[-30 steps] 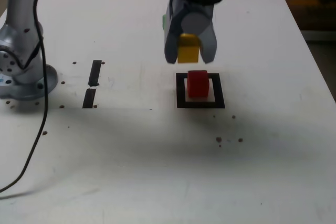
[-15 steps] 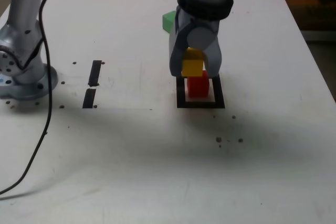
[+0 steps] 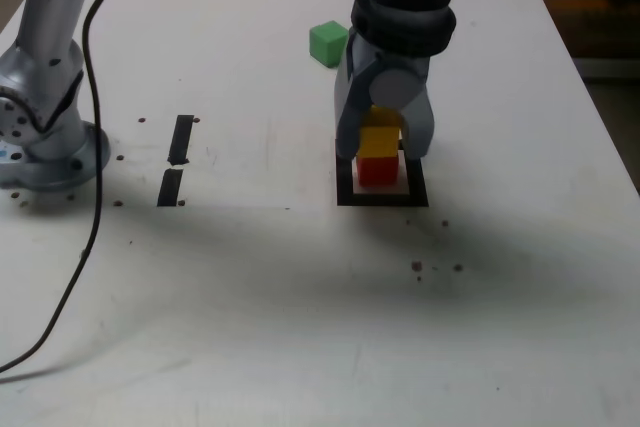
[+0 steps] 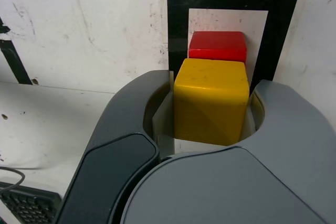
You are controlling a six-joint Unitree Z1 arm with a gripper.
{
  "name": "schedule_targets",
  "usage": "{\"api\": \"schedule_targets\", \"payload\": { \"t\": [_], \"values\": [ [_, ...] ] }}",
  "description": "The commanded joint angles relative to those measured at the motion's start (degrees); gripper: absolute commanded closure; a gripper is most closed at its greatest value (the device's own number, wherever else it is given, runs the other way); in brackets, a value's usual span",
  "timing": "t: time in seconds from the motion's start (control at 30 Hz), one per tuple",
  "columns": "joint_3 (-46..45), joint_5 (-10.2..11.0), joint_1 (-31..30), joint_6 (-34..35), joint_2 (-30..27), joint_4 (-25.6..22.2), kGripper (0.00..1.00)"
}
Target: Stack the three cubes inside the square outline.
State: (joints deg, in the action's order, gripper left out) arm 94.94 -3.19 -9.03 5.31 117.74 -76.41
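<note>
The square outline (image 3: pixel 382 199) is a black tape frame around a white interior, laid flat on the white table (image 3: pixel 250 297). The red cube (image 3: pixel 377 171) sits inside it on the white area, apart from the tape at the front edge in the exterior view. The frame is taped down beside nothing raised; it has no walls.

The yellow cube (image 4: pixel 211 100) is a glossy, solid-coloured block with flat faces and slightly rounded edges. It is positioned at the red cube, covering part of it in both views; whether the two touch cannot be determined. The red cube is also solid-coloured, with its upper face visible in the wrist view. The green cube (image 3: pixel 328 44) rests on the table outside the outline, beyond it and toward the exterior view's left, near the gripper.

The gripper (image 3: pixel 380 142) is closed on the yellow cube, with one jaw on each of two opposite sides. The arm (image 3: pixel 405 7) enters from the top of the exterior view and slopes down toward the outline, leaning slightly to the exterior view's left at its lower end. Two short black tape strips (image 3: pixel 181 139) lie well apart from the outline, toward the exterior view's left.
</note>
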Motion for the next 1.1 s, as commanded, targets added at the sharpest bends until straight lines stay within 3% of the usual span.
{"api": "schedule_targets", "payload": {
  "t": [0.0, 0.2, 0.43, 0.53, 0.77, 0.93, 1.07],
  "values": [
    [-0.15, 0.27, -0.14, -0.05, 0.31, 0.26, 0.63],
    [-0.08, 0.35, -0.11, -0.3, 0.61, 0.61, 0.54],
    [0.37, -0.07, 0.0, -1.25, 0.89, 0.29, 0.13],
    [0.82, -0.08, 0.16, -1.53, 0.63, -0.5, 0.03],
    [2.67, 2.14, 3.01, -2.32, -4.65, -6.77, 0.0],
    [2.33, 5.02, 11.97, -7.56, -9.62, -10.38, 0.0],
    [1.4, 6.92, 20.53, -10.57, -10.26, -10.24, 0.0]
  ]
}}
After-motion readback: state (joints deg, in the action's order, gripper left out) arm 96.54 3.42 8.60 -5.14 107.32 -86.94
